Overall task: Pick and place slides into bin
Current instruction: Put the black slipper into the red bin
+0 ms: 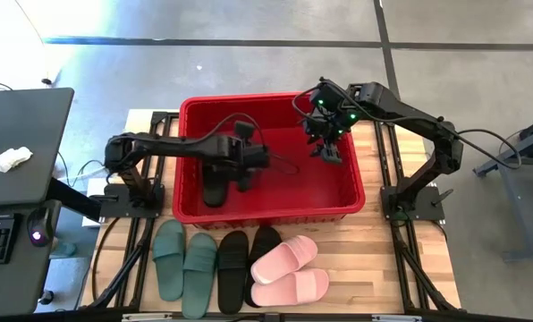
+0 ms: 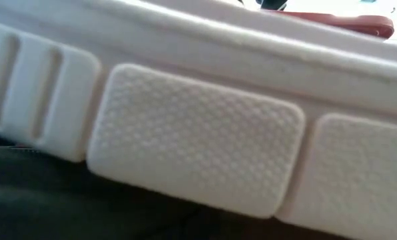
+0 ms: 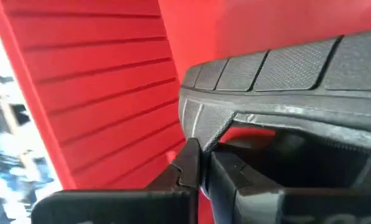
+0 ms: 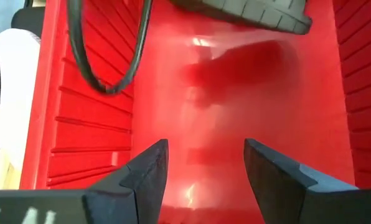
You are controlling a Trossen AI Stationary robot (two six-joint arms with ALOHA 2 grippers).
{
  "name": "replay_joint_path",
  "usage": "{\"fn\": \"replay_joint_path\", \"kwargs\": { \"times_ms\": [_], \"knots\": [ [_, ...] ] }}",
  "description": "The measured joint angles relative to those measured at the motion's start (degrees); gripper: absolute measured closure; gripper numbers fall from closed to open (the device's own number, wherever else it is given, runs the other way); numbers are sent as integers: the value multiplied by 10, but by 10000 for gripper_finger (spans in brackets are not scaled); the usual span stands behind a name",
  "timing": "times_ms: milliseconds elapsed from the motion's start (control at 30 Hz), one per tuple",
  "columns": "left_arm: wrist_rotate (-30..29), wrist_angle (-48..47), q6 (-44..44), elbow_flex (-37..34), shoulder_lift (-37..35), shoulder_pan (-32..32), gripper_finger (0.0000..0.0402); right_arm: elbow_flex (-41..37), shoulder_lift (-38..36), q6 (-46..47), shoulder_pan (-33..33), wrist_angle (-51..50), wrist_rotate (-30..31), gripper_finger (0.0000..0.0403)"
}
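Observation:
The red bin [image 1: 349, 199] stands mid-table. My left gripper [image 1: 252, 161] reaches into the bin from the left and is shut on a black slide [image 1: 215, 185], which also shows in the right wrist view [image 4: 244, 14]. My right gripper [image 1: 327, 145] hangs open and empty over the bin's right part; its fingers [image 4: 149, 169] frame the bare red floor. On the table in front of the bin lie a green pair [image 1: 184, 261], a black pair [image 1: 247, 259] and a pink pair [image 1: 290, 273], soles down. A fourth black slide does not show. My left gripper [image 3: 201, 163] pinches the black slide between its two fingers at a thin edge where the strap meets the sole [image 3: 204, 129]. The slide is turned on its side, its treaded sole edge [image 3: 279, 68] toward the camera. In the right wrist view its shadow falls on the bin floor below it.
A pale slide's sole [image 2: 198, 147] fills the low view and hides the table behind it. A black cable loop [image 4: 104, 68] hangs inside the bin near its ribbed wall [image 4: 89, 130]. A dark desk with a keyboard and mouse [image 1: 16, 152] stands to the left of the table.

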Motion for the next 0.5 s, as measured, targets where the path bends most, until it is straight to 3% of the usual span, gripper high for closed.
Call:
{"fn": "replay_joint_path", "kwargs": {
  "times_ms": [233, 500],
  "knots": [
    [-35, 12, 143, 0, 52, -2, 399, 0, 0, 19, 0, 7, 0, 204],
    [-97, 66, 202, 1, 96, -4, 400, 0, 0, 36, 0, 7, 32, 204]
  ]
}}
